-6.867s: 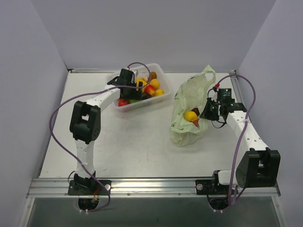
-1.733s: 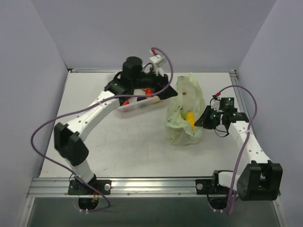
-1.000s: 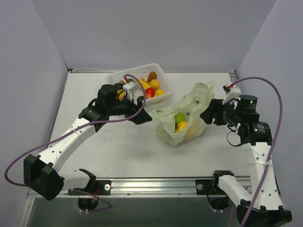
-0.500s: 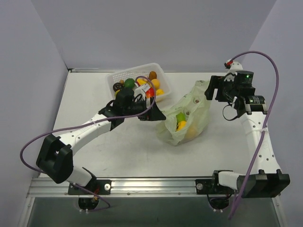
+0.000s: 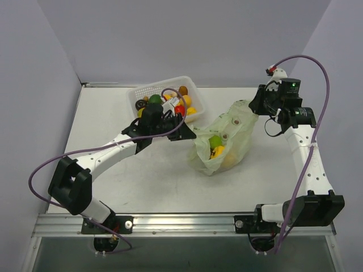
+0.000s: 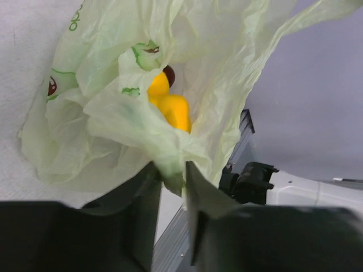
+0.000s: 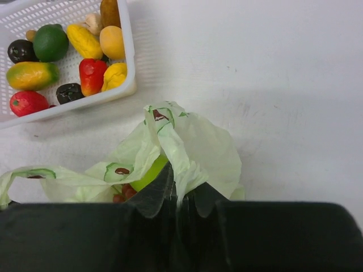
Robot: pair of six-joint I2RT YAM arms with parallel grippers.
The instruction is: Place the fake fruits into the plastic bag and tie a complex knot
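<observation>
the plastic bag (image 6: 113, 124) is thin, crinkly, translucent film between the left gripper's (image 6: 170, 171) matt black fingers (image 6: 142, 199); beyond the right gripper (image 7: 180, 187), glossy fake fruits (image 7: 91, 73) lie in a perforated white plastic basket (image 7: 129, 59) on a matt surface (image 7: 255, 68).

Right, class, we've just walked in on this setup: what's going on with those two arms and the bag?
The left gripper pinches one edge of the plastic bag, and the right gripper pinches the opposite end; the bag rests on the table. A few fake fruits, yellow and green, sit inside. Many other fruits lie in the white basket, and no knot is tied yet.
</observation>
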